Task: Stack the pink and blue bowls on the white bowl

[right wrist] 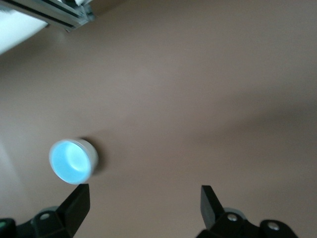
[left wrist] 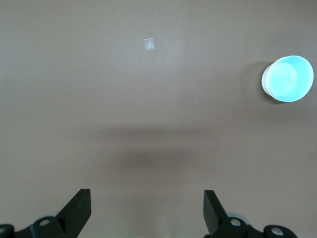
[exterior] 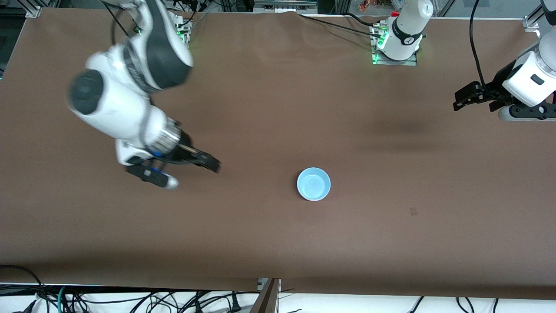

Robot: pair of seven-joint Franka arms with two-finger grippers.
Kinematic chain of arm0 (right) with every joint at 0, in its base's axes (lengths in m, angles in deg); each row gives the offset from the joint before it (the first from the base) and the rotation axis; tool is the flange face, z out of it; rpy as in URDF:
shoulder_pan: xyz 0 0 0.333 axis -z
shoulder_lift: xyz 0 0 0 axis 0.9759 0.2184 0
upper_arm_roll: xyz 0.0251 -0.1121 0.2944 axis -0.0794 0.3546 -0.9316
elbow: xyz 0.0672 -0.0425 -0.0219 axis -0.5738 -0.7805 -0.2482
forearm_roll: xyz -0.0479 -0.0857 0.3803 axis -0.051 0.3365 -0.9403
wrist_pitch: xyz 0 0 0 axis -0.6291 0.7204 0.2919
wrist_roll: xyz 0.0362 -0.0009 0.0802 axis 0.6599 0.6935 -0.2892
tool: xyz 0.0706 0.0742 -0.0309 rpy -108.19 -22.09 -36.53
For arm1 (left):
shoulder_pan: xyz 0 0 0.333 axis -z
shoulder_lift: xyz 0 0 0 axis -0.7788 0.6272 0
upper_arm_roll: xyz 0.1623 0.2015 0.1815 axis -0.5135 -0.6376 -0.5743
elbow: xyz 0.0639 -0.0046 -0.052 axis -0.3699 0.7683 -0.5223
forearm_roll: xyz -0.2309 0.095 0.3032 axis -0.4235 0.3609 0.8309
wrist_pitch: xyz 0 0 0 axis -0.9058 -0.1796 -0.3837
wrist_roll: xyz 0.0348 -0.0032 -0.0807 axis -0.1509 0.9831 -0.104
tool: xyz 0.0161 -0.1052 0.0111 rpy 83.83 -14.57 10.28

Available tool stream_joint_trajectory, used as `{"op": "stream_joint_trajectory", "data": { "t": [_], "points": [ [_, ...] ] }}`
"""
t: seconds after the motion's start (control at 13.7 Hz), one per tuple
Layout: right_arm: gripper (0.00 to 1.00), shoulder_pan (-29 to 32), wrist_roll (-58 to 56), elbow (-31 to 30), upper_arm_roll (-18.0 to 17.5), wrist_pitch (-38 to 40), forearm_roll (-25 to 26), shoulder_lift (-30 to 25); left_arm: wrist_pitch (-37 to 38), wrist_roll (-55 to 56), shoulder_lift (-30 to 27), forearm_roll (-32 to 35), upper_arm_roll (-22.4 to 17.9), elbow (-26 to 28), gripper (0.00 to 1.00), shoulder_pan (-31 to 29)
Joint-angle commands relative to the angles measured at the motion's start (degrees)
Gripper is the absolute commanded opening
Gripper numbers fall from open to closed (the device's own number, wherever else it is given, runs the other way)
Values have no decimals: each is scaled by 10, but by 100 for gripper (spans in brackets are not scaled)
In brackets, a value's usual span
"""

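A light blue bowl [exterior: 313, 183] sits near the middle of the table, nested in the white bowl [left wrist: 265, 82], whose pale wall shows below the blue rim. The same stack shows in the right wrist view, blue bowl [right wrist: 70, 161] inside the whitish wall [right wrist: 93, 157]. The pink bowl is hidden. My right gripper [exterior: 194, 173] hangs open and empty over bare table, apart from the stack near the middle. My left gripper [exterior: 474, 105] waits open and empty at the left arm's end of the table. Both wrist views show wide jaws, left [left wrist: 147, 208] and right [right wrist: 143, 206].
A small pale tape mark [exterior: 413, 211] lies on the brown table [exterior: 278, 243] between the stack and the left arm's end. The arm bases [exterior: 397, 43] stand along the table's edge farthest from the front camera. Cables hang below the nearest edge.
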Motion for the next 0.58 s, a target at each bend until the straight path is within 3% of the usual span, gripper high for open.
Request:
{"op": "stream_joint_trajectory", "data": {
  "t": [0.0, 0.22, 0.51],
  "points": [
    [99, -9, -66, -73, 9, 51, 62, -83, 5, 4, -4, 6, 1, -3, 100, 1],
    [99, -9, -134, -187, 8, 28, 119, -171, 5, 4, -4, 6, 1, -3, 100, 1],
    [99, -8, -171, -221, 24, -4, 132, -185, 5, 4, -4, 6, 1, -3, 100, 1]
  ]
}}
